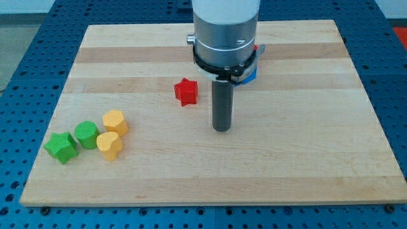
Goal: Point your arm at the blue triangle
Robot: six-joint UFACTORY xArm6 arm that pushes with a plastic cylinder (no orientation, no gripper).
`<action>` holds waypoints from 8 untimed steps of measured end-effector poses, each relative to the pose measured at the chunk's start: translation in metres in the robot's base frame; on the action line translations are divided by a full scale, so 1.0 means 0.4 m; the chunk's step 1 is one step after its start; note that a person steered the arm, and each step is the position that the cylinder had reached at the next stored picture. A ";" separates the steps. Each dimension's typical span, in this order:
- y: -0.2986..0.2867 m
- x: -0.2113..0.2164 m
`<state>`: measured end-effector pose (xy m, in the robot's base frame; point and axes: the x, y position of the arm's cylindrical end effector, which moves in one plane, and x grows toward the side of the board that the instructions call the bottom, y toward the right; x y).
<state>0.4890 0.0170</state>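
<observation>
Wooden board (305, 159): one red star (186, 91), two green blocks (61, 147), two yellow (115, 121); tip (221, 129) right of star.

red star block (186, 91) just left of my tip (221, 129) | board's (305, 165) right, bottom open

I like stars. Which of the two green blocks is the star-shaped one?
The green star, the one farthest toward the view's left. The other green block beside it is rounder, next to the yellow blocks.

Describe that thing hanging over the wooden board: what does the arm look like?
A fat silver-grey metal cylinder with a black ring around its base. Under it hangs a straight dark rod, round and plain, ending at my tip. No jaws, markings or cables show. Something blue and red peeks out behind it.
</observation>
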 end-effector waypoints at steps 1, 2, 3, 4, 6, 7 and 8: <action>0.001 -0.012; 0.001 -0.027; 0.005 -0.046; 0.005 -0.065; 0.011 -0.117; 0.018 -0.143; 0.022 -0.168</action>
<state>0.4217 0.0259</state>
